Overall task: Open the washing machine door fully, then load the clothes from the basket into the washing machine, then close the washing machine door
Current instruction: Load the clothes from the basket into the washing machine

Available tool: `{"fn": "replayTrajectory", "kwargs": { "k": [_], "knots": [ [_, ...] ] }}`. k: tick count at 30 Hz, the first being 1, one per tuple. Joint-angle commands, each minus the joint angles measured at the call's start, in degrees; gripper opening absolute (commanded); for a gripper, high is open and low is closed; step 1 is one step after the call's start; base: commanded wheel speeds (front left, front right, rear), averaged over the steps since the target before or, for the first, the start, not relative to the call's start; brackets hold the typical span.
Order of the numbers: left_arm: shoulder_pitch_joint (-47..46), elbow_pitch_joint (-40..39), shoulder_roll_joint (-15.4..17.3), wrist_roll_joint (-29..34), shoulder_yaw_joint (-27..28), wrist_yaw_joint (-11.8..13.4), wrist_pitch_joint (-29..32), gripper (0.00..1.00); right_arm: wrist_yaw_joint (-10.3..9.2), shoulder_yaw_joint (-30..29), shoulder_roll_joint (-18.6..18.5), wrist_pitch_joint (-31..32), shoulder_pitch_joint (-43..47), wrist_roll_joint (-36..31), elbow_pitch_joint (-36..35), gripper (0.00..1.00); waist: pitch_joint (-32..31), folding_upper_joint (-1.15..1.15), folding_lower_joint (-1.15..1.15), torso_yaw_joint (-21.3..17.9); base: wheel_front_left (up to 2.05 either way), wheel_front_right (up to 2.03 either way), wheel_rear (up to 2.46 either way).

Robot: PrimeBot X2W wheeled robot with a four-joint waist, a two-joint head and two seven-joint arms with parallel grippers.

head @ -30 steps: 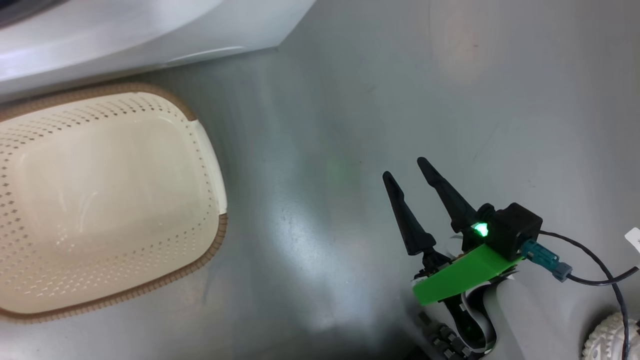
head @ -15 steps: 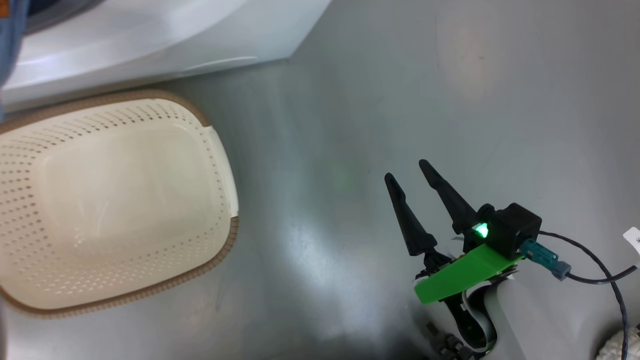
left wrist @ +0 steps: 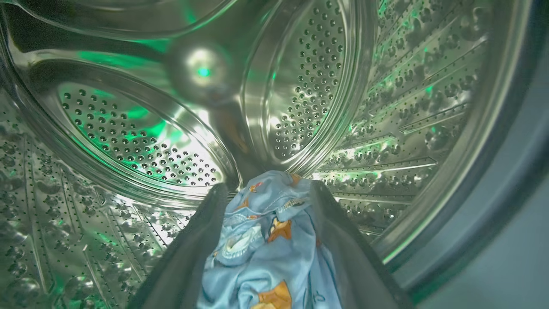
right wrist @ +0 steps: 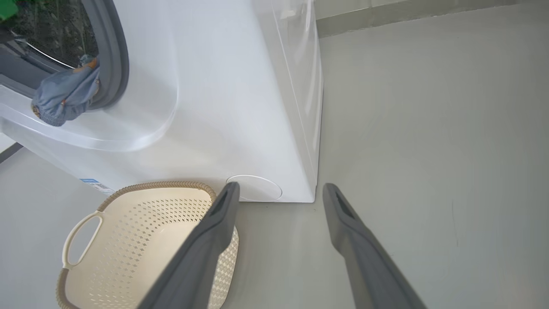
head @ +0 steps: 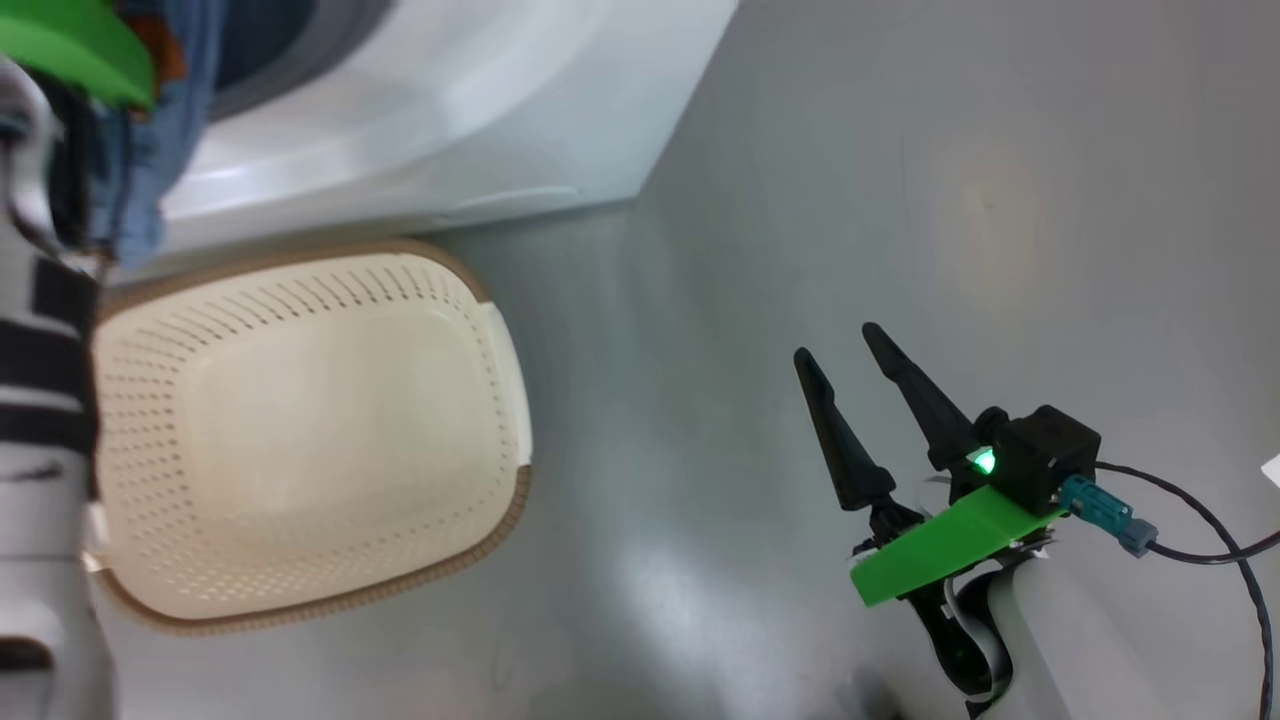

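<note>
**Left fingers spread in the drum, basket bare**

My head camera has swung toward the washing machine. My left forearm and a blue garment now show at its upper left, where 1 second ago neither appeared. The basket lies empty at left, as before.

In the left wrist view my left gripper reaches into the steel drum. Its 2 fingers are spread wide, with the clothes bunched loosely between them. At the upper left of the right wrist view, that cloth sags over the grey gasket. My right gripper hangs wide and empty at lower right.

I judge loading nearly done, but the cloth must clear the rim first.
</note>
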Motion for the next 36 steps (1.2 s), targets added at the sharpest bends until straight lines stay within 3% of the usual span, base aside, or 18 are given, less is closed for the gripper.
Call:
{"fn": "replayTrajectory", "kwargs": {
  "k": [1, 11, 20, 36],
  "knots": [
    [2.5, -2.0, 1.8, -0.5, 1.0, -0.4, -0.1, 1.0, 0.16, 1.0, -0.1, -0.7, 2.8, 0.4, -0.8, 1.0, -4.0, 0.0, 0.0, 2.3, 0.0, 0.0, 0.0],
    [11.2, -7.8, 0.8, -1.2, 2.7, -1.2, -0.1, 1.0, 0.16, 0.6, -0.3, -0.7, 4.3, 0.3, -0.4, 1.0, -9.2, 0.0, 0.0, 4.3, 0.0, 0.0, 0.0],
    [24.5, -18.0, 0.3, -2.0, 6.4, -0.9, -0.1, 1.0, 0.16, -0.1, -0.4, -0.7, 5.2, -0.3, -1.4, 1.0, -10.9, 0.0, 0.0, 5.2, 0.0, 0.0, 0.0],
    [49.2, -32.8, -5.8, -2.1, 13.5, 1.4, -0.1, 1.0, 0.16, 0.0, -0.8, -0.7, 5.4, -0.6, -2.3, 1.0, -10.9, 0.0, 0.0, 5.5, 0.0, 0.0, 0.0]
  ]
}}
